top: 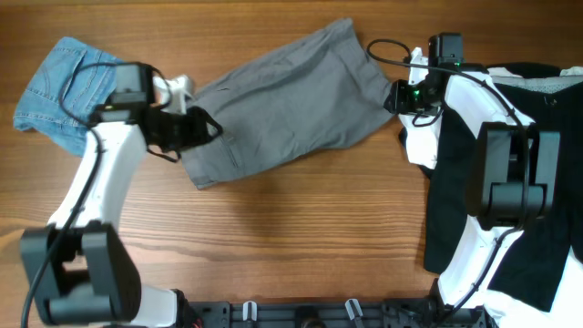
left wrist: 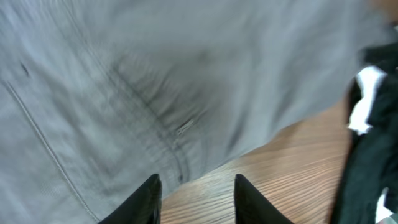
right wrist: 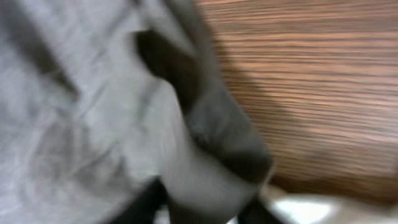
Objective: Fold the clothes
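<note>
Both jaws at opposite edges of grey garment.

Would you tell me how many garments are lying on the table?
3: blue denim far left, grey trousers centre, black garment right; others may hide beneath it.

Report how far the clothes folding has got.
Done: nothing looks neatly folded yet. In hand: the gray garment lies spread out, the right end effector pinching its right end, the left end effector open at its left end. Left: folding it, plus the denim piece and the black garment.
</note>
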Available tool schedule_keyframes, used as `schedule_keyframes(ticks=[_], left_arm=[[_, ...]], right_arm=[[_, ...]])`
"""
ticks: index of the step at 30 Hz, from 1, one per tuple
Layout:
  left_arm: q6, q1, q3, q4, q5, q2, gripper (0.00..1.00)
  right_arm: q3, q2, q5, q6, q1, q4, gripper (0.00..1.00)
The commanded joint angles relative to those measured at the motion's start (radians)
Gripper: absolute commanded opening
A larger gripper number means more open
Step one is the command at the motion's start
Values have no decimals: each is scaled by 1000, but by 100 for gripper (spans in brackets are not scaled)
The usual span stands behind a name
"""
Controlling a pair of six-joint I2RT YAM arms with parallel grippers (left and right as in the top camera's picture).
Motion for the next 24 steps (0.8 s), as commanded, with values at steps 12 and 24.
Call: schedule_keyframes(ticks=[12, 24], left_arm=[[-277, 214, -108, 142, -544, 208, 26], [-18, 309, 280, -124, -174, 88, 36]], right_arm=[[-4, -132, 38, 142, 6, -425, 4], [-4, -239, 53, 97, 7, -566, 67]])
